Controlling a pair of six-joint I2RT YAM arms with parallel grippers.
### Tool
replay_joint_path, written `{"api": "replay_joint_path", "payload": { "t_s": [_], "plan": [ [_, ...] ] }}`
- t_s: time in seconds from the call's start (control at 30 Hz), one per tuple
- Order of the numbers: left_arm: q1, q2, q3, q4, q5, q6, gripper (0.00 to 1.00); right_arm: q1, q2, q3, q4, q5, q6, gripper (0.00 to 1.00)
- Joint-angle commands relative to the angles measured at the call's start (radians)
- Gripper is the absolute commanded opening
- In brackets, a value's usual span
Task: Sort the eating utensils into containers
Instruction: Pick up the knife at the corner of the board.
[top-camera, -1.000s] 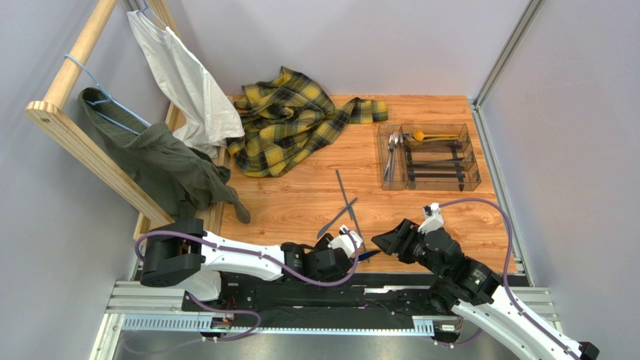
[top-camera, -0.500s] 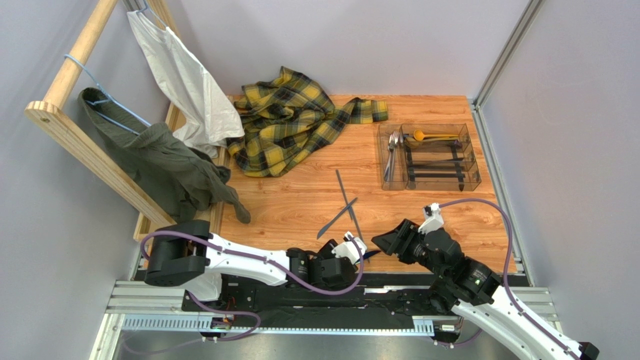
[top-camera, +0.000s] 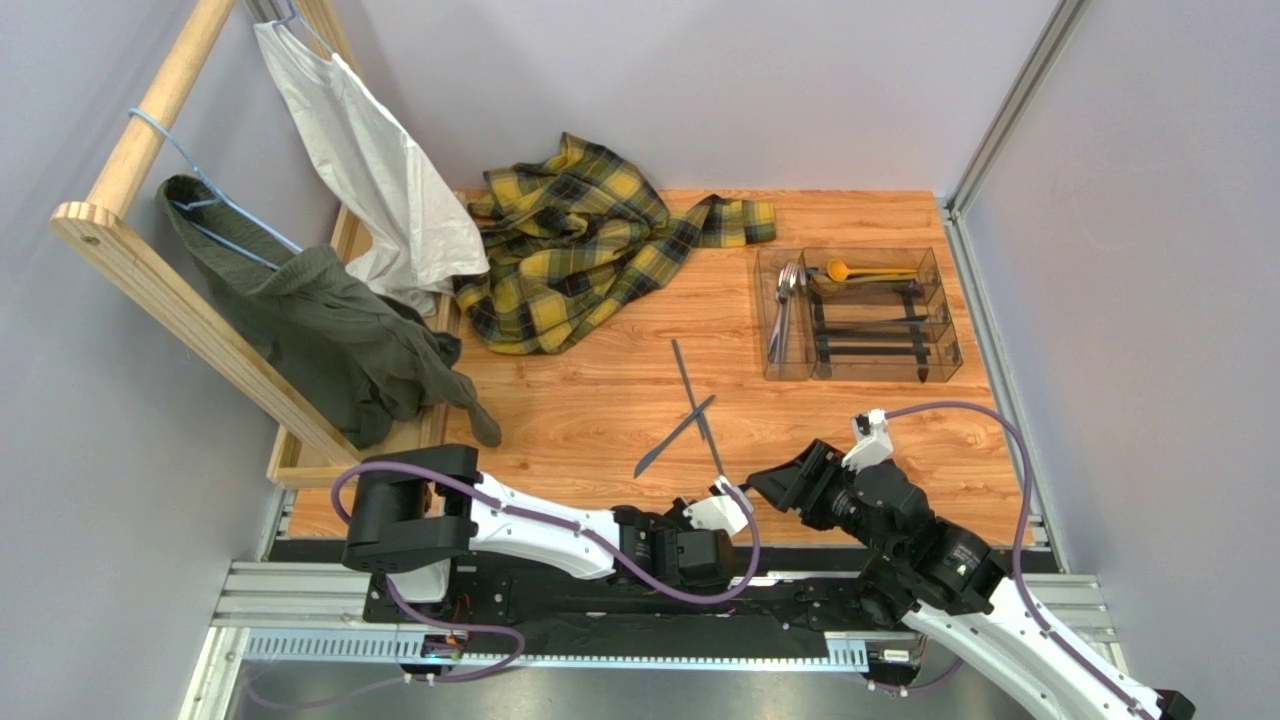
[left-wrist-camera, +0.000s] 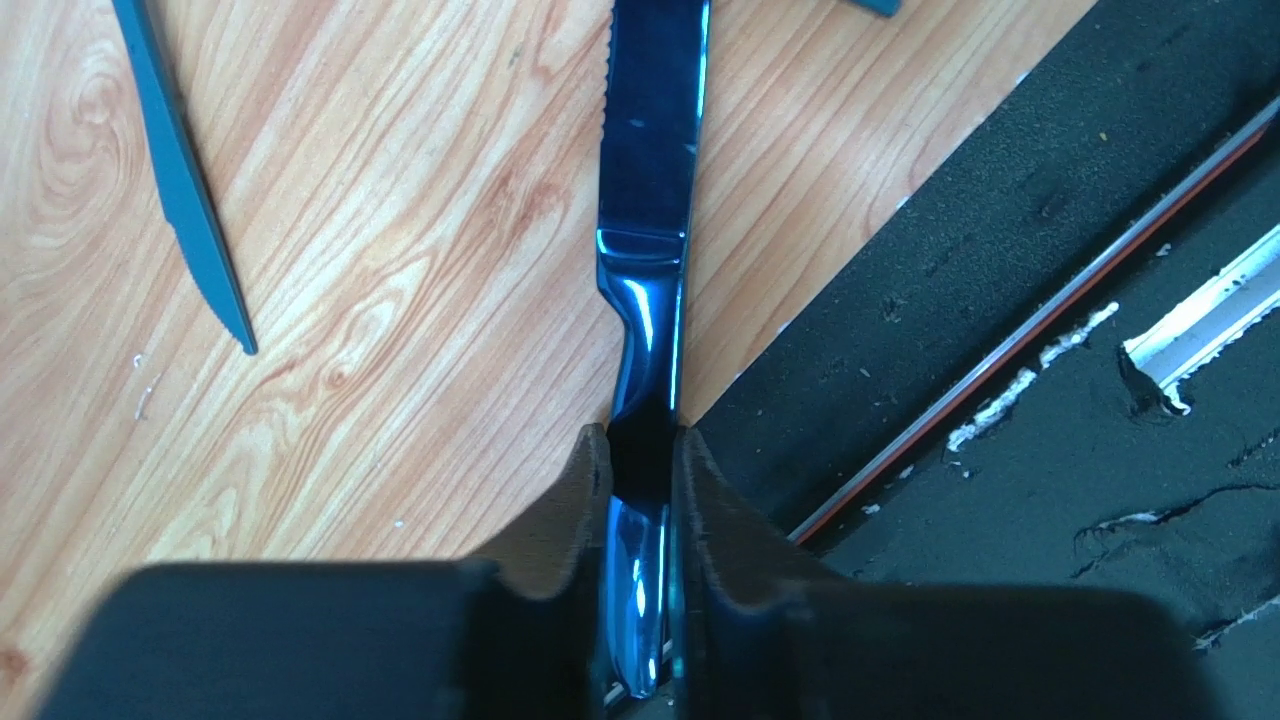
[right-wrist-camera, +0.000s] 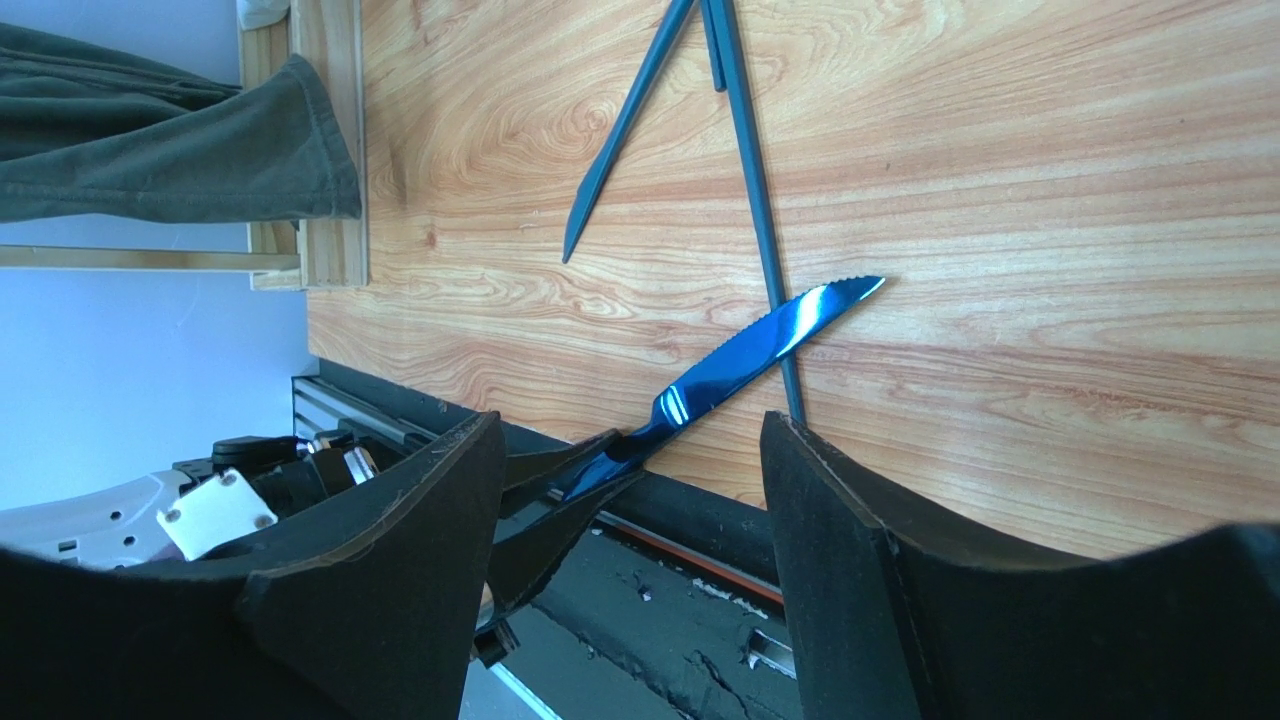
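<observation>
The left pincer (left-wrist-camera: 643, 443) is clamped narrowly on the handle of the blue knife (left-wrist-camera: 649, 180) at the near edge of the table (top-camera: 601, 405). The handle end sits over the black strip there and the serrated blade lies over the wood. The blade crosses over one of two crossed grey pieces (top-camera: 694, 398). The right pincer (right-wrist-camera: 628, 443) hangs just beside it, jaws wide and holding nothing. The tray (top-camera: 944, 323) stands well apart at the far right.
</observation>
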Motion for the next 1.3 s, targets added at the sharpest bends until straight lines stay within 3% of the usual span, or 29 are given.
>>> {"api": "replay_joint_path", "payload": {
  "t_s": [0.0, 0.03, 0.37, 0.87, 1.07, 1.27],
  "plan": [
    [-0.009, 0.031, 0.022, -0.022, -0.019, -0.032, 0.08, 0.003, -0.014, -0.010, -0.008, 0.022, 0.017, 0.67],
    [-0.009, 0.023, 0.020, -0.028, -0.026, -0.033, 0.00, 0.003, -0.013, -0.011, -0.005, 0.020, 0.017, 0.67],
    [-0.026, -0.107, 0.005, -0.069, -0.085, -0.081, 0.00, 0.003, 0.030, -0.060, 0.055, -0.013, 0.038, 0.70],
    [-0.067, -0.206, 0.032, -0.057, -0.061, -0.047, 0.00, 0.003, 0.049, -0.243, 0.438, -0.116, 0.193, 0.70],
    [-0.104, -0.212, 0.072, -0.101, -0.131, -0.046, 0.00, 0.003, 0.092, -0.240, 0.443, -0.115, 0.221, 0.65],
    [-0.144, -0.132, 0.180, -0.244, -0.254, -0.058, 0.00, 0.003, 0.148, -0.206, 0.412, -0.110, 0.206, 0.61]
  ]
}}
